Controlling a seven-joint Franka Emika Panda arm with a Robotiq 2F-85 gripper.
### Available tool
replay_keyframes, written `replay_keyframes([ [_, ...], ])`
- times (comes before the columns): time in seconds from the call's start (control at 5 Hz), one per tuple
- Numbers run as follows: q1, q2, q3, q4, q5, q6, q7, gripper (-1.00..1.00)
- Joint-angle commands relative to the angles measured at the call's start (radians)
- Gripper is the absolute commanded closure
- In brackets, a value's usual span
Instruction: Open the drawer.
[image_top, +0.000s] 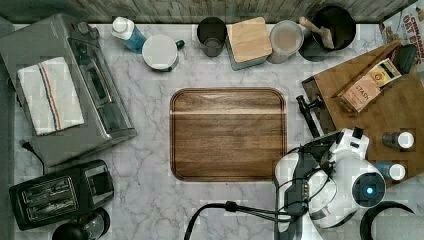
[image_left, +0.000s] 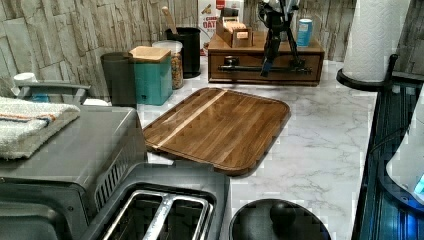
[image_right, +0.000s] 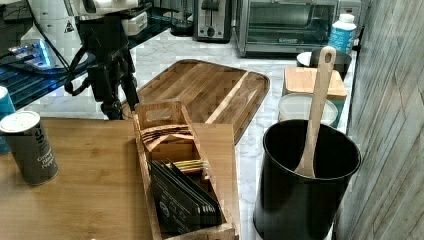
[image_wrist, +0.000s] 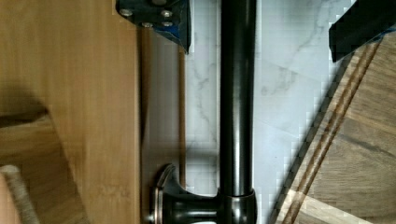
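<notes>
The drawer (image_left: 250, 61) is the brown front of a wooden box unit (image_top: 385, 105) at the top view's right. In the left view its face looks flush with the box. Its long black bar handle (image_wrist: 237, 93) (image_left: 240, 68) (image_top: 307, 116) stands off the face on black posts. My gripper (image_left: 283, 69) (image_wrist: 257, 18) (image_right: 119, 102) hangs over the handle, open. One finger (image_wrist: 159, 14) is above the bar on the drawer's side, and the other finger (image_wrist: 359, 23) is above it on the outer side. Neither one touches the bar.
A round-cornered wooden board (image_top: 228, 134) lies on the marble counter just in front of the drawer. A wooden tea caddy (image_right: 175, 165) and cans (image_top: 399, 140) stand on the box top. Canisters (image_top: 247, 42) and a black utensil pot (image_right: 305, 180) line the back wall. The toaster oven (image_top: 75, 95) and toaster (image_top: 60, 192) are across the counter.
</notes>
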Motion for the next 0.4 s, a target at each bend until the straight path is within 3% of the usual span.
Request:
replay_keyframes([
  [0.2, 0.024, 0.020, 0.043, -0.011, 0.062, 0.020, 0.002, -1.00],
  [0.4, 0.018, 0.050, 0.052, -0.011, 0.078, 0.036, -0.026, -1.00],
])
